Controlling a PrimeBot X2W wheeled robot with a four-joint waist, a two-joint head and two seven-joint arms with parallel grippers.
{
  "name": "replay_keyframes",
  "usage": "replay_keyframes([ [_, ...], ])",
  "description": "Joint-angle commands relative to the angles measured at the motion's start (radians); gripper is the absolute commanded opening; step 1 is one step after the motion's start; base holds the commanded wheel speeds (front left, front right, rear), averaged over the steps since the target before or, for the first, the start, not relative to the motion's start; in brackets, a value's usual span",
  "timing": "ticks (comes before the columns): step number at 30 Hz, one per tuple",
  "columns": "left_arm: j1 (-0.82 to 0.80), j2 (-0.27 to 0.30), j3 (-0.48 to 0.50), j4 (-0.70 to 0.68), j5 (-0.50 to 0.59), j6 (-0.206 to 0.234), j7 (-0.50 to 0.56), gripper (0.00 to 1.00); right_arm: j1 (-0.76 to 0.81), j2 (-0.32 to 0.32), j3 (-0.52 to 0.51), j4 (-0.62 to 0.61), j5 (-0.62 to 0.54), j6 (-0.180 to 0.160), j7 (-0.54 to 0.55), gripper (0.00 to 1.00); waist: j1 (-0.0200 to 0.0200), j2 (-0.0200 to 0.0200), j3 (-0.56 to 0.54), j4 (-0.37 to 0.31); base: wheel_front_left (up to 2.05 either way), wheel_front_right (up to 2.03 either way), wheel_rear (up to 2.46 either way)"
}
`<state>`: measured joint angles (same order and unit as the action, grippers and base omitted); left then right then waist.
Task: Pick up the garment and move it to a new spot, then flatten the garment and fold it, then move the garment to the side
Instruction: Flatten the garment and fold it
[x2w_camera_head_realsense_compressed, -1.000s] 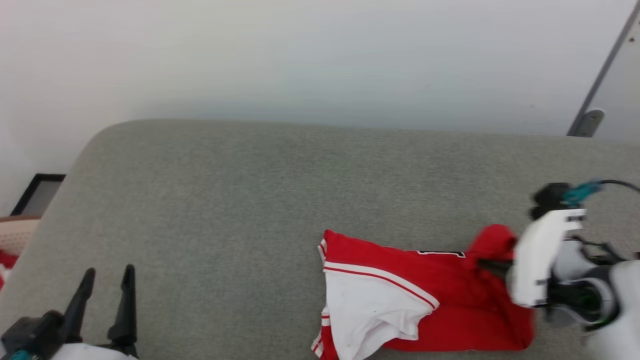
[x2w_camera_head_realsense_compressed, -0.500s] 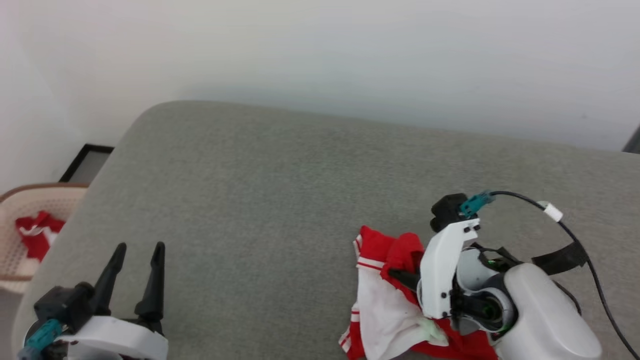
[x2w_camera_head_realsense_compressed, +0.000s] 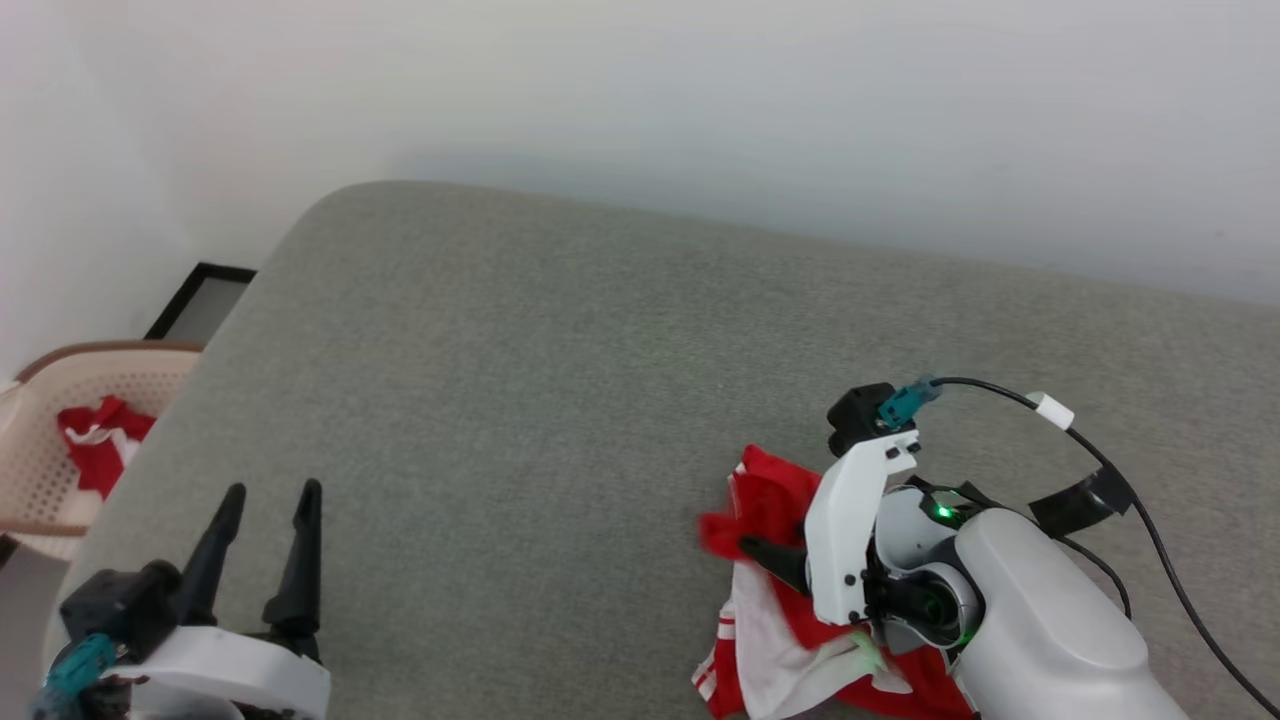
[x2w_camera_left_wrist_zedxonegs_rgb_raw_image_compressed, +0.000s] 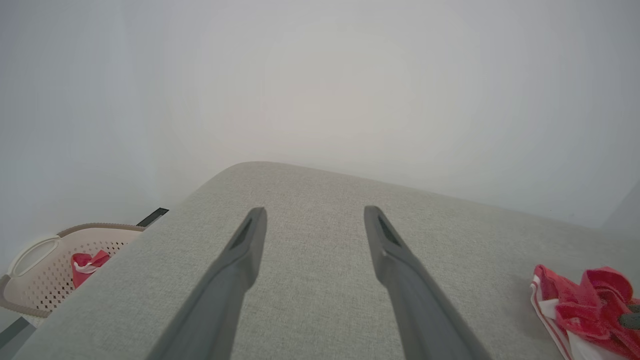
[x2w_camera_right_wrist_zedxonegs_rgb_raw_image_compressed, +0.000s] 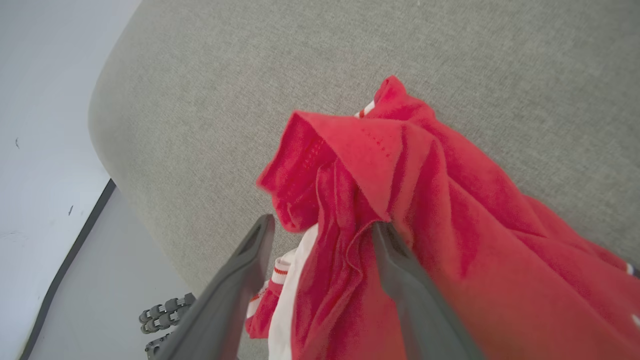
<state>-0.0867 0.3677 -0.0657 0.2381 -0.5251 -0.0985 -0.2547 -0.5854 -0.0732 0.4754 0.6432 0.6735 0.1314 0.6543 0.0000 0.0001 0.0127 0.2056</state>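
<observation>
On the wide grey fabric-covered counter (x2w_camera_head_realsense_compressed: 520, 380), toward the robot's right, the red jersey T-shirt with white sleeves (x2w_camera_head_realsense_compressed: 765, 490) lies crumpled. I judge that finishing the fold and setting aside are left to do. The right end effector (x2w_camera_right_wrist_zedxonegs_rgb_raw_image_compressed: 322, 224) stands wide, with loose red cloth between its fingers. The left end effector (x2w_camera_head_realsense_compressed: 270, 490), also wide, is well apart.

Bare grey cushion (x2w_camera_head_realsense_compressed: 560, 400) left of the bunched garment (x2w_camera_head_realsense_compressed: 770, 490); basket (x2w_camera_head_realsense_compressed: 45, 470) beyond the cushion's left edge.
</observation>
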Motion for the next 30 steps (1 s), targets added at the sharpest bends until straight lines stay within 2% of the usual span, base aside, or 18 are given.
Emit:
replay_keyframes([
  [1,0.006,0.002,0.005,0.001,-0.003,-0.004,-0.002,1.0,-0.008,-0.004,0.012,0.0,0.006,-0.002,-0.009,1.0,0.0,-0.0001,-0.005,-0.013,0.0,0.0,0.0],
  [7,0.031,0.008,0.026,-0.007,-0.006,0.002,-0.007,1.0,-0.016,-0.044,0.05,-0.059,0.063,-0.002,-0.043,1.0,0.0,-0.0001,-0.016,-0.059,0.0,0.0,0.0],
  [13,0.058,0.015,0.044,-0.02,-0.005,0.009,-0.008,1.0,0.008,-0.129,0.064,-0.151,0.09,-0.002,-0.122,1.0,0.0,-0.0001,-0.027,-0.113,0.0,0.0,0.0],
  [22,0.114,0.031,0.077,-0.042,0.006,0.02,-0.01,1.0,0.079,-0.238,-0.014,-0.258,0.094,-0.002,-0.33,1.0,0.0,-0.0001,-0.044,-0.213,0.0,0.0,0.0],
  [30,0.172,0.03,0.117,-0.067,0.01,0.03,-0.01,1.0,0.19,-0.311,-0.115,-0.272,0.067,-0.002,-0.532,1.0,0.0,-0.0001,-0.059,-0.283,0.0,0.0,0.0],
])
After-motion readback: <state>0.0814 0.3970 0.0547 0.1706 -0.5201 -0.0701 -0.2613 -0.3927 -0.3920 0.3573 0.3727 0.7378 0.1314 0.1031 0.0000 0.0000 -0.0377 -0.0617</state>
